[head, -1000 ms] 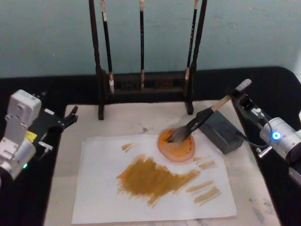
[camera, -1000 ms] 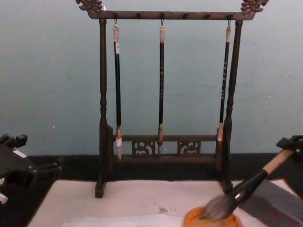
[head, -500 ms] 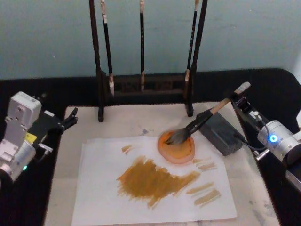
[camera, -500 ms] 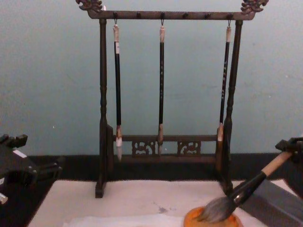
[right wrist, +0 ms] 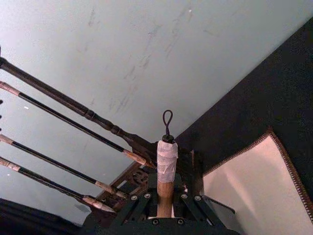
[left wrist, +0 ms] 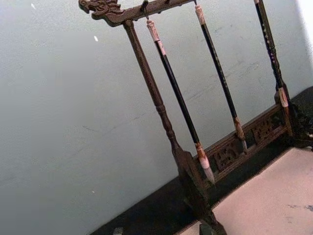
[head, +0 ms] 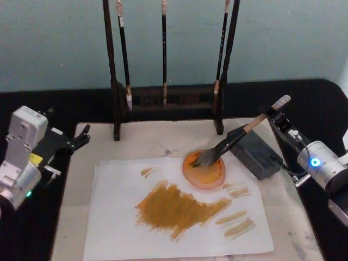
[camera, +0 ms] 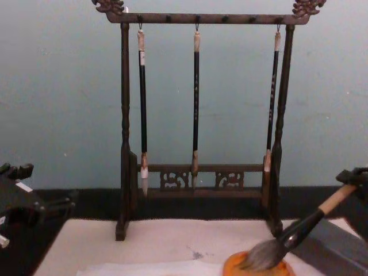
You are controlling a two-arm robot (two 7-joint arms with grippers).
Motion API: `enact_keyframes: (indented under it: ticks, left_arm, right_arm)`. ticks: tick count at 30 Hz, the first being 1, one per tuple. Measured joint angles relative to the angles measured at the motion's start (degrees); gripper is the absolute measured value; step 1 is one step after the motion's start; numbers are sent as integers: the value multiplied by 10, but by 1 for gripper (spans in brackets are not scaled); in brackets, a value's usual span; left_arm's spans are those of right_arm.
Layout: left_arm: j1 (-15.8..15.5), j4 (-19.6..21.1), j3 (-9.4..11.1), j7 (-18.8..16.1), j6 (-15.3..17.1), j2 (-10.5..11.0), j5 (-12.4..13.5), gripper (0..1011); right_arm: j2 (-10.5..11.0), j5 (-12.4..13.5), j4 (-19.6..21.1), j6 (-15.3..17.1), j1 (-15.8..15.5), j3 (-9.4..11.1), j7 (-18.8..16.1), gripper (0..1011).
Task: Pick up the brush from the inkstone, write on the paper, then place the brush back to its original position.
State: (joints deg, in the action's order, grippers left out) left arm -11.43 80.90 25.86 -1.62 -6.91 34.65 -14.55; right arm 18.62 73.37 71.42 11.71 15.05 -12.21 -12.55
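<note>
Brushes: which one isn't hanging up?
The big brush with the bushy grey tuft. It leans on the dark inkstone, tuft in the orange dish, while the three thin brushes hang from the rack.

My head cam looks steeply down on the mat [head: 147, 136]; chest cam low, level, facing the rack [camera: 124, 115]; both wrist cams share the rack.

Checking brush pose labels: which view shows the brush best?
Head view: the brush shows whole, tuft in the orange dish, handle across the grey block. Chest view shows it side-on, near the corner. Right wrist view shows its taped handle end.
</note>
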Motion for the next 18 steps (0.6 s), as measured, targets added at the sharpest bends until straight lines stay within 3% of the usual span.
enact_keyframes:
  ticks: [18]
  left_arm:
    - [0, 0, 0, 0, 0, 0, 0, 1010]
  right_arm:
    - [3, 22, 2, -23, -4, -16, 14, 173]
